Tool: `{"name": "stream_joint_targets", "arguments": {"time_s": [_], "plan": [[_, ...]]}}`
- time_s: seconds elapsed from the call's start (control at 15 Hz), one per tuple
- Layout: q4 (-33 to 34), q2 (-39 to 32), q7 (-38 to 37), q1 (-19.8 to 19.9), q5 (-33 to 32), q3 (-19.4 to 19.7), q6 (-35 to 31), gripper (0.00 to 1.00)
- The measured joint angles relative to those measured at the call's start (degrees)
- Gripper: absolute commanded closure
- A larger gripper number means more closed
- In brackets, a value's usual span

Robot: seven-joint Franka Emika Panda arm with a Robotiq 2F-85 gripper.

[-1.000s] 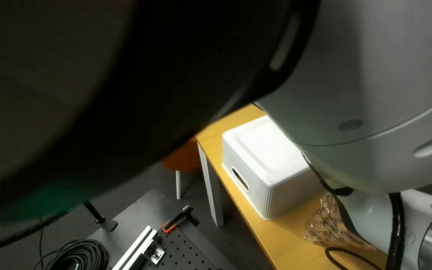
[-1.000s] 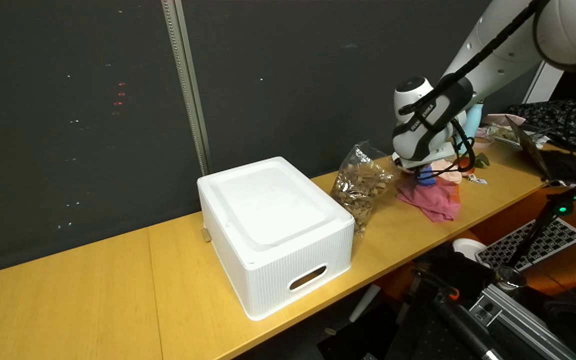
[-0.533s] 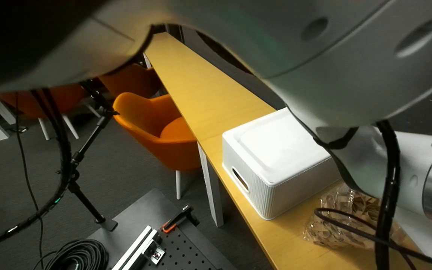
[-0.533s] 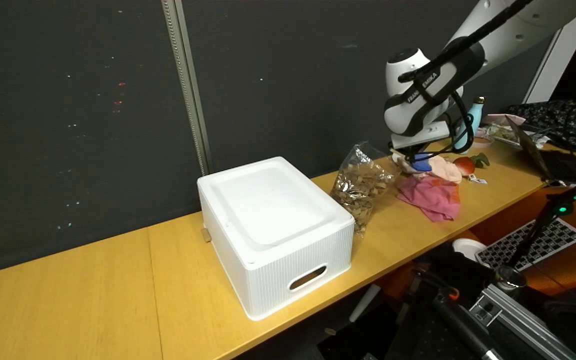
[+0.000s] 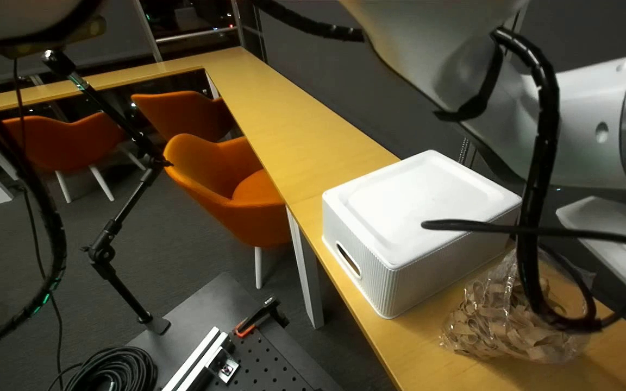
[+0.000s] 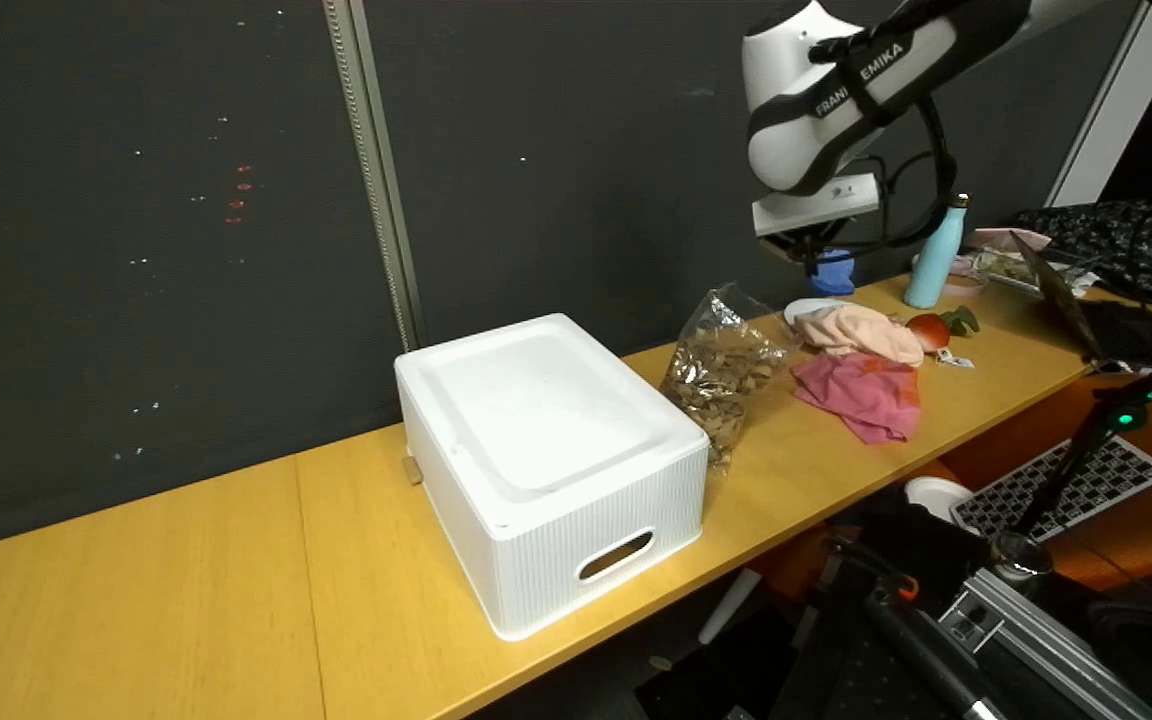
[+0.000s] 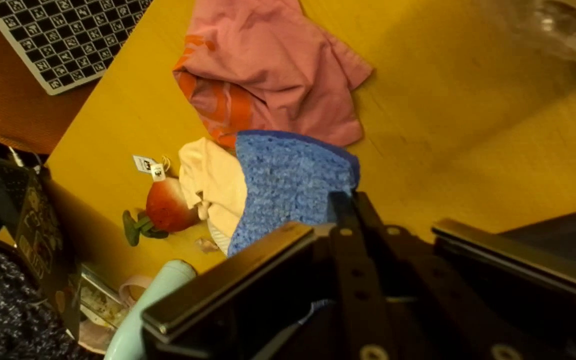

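My hand (image 7: 349, 195) pinches the blue sponge (image 7: 288, 180) by one side, up above the worktop (image 6: 186, 590); an orange chair (image 5: 229, 190) stands at the worktop's long edge.

On the wooden table (image 6: 136, 600), a clear bag (image 6: 729, 312) of brown scraps (image 6: 721, 375) stands just beside a white box (image 6: 546, 400). Past the bag, a pink cloth (image 6: 861, 395) and a peach cloth (image 6: 866, 333) lie near a red toy (image 6: 929, 332) with green leaves (image 6: 961, 320), and a light-blue bottle (image 6: 937, 258) stands upright. An orange chair (image 5: 204, 184) stands alongside.
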State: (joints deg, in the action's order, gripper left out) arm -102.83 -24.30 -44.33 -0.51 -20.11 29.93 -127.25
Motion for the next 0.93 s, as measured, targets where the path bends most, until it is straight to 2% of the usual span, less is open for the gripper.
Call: {"name": "stream_joint_targets", "arguments": {"time_s": [0.47,0.93], "plan": [[7.37,1.23,-0.28,-0.24,-0.20,-9.85,0.57,0.99],[11.79,1.47,2.46,-1.81,0.91,-16.94,0.60,0.99]]}}
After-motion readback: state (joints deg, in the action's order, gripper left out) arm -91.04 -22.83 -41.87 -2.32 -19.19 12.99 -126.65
